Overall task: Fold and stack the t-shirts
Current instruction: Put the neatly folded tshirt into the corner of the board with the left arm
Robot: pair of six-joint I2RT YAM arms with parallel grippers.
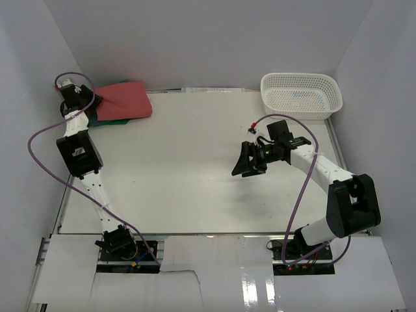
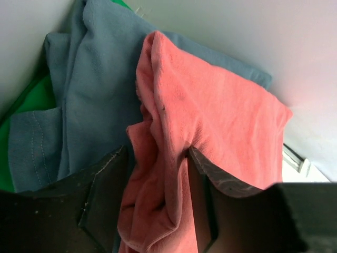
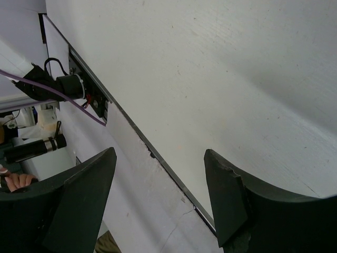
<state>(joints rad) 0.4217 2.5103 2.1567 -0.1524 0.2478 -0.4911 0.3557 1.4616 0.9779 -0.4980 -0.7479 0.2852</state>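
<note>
Nearer than the basket (image 1: 325, 104) and a little to its left, the right gripper (image 1: 250, 161) hangs over bare table (image 1: 188, 188), its fingers spread wide with nothing between them. Farther back, level with the basket but in the opposite far corner, the three t-shirts lie piled. The coral-red shirt (image 2: 210, 116) is on top, the slate-blue shirt (image 2: 89, 79) is under it, and the green shirt (image 2: 26, 105) is lowest, showing only at the edge. The left gripper (image 2: 158, 163) is at that pile, half open, with a bunched fold of the coral-red shirt between its fingers but not gripped.

I judge the cloth light, limp and not slippery. It will sag and may drag its neighbours along, so a hold on a hem or shoulder edge, taking one layer only, would serve better than a mid-panel bunch. The pile sits close to the side wall (image 1: 32, 78) and back wall (image 1: 208, 39), so room there is tight. The open table between pile and basket looks the best place to spread a shirt.
</note>
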